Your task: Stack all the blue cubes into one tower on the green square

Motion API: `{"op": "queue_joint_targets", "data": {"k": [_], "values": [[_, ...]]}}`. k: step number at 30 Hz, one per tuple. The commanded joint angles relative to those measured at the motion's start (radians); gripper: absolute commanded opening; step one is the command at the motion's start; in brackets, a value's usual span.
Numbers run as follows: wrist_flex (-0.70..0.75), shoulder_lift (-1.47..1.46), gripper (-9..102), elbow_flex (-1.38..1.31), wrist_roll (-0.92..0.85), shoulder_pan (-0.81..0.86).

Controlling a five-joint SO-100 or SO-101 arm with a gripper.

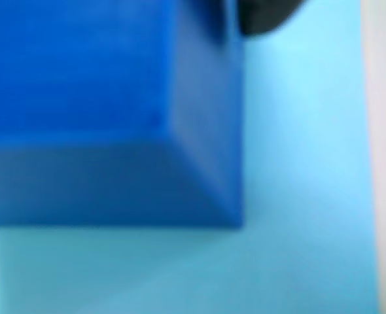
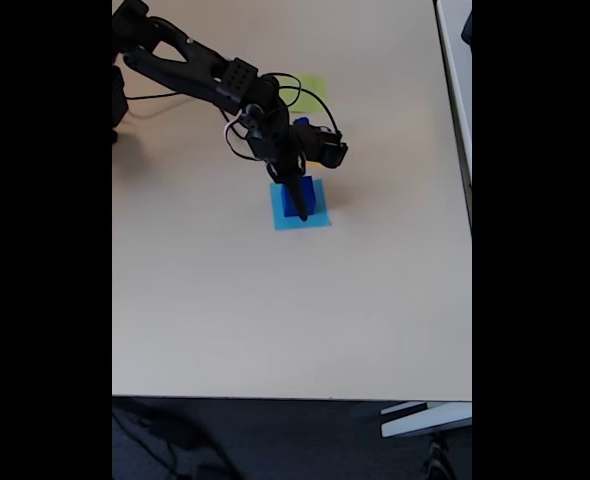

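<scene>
- Beige laminate table [image 2: 275, 320] carries everything; the black jointed robot arm [image 2: 205, 75] reaches in from its far left corner toward the middle of the far half.
- Pale green flat paper square [image 2: 315, 88], the stacking spot, lies nearer the far edge, partly hidden behind the arm and well apart from the cube described below.
- Light-blue flat paper square [image 2: 305, 220] lies near the table's centre, with a solid dark blue cube [image 2: 303, 200] sitting on it.
- In the wrist view that cube [image 1: 108, 111] looms very close, sharp-edged and matte; it looks rigid and light, probably foam or plastic, unlikely to crush or slip much.
- Another small dark blue shape [image 2: 301, 123] peeps out by the arm's wrist; I cannot tell what it rests on.
- Black two-finger gripper [image 2: 297, 205] is down at the cube; whether its fingers are spread or pressed on the cube I cannot tell.
- Best hold, I judge: two opposite flat side faces, midway up, squarely.
</scene>
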Motion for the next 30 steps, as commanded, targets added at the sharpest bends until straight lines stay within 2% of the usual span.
{"op": "queue_joint_targets", "data": {"k": [1, 30], "values": [[-0.015, 0.012, 44, -0.052, -0.005, 0.005], [-0.018, 0.005, 21, -0.038, 0.006, -0.012]]}}
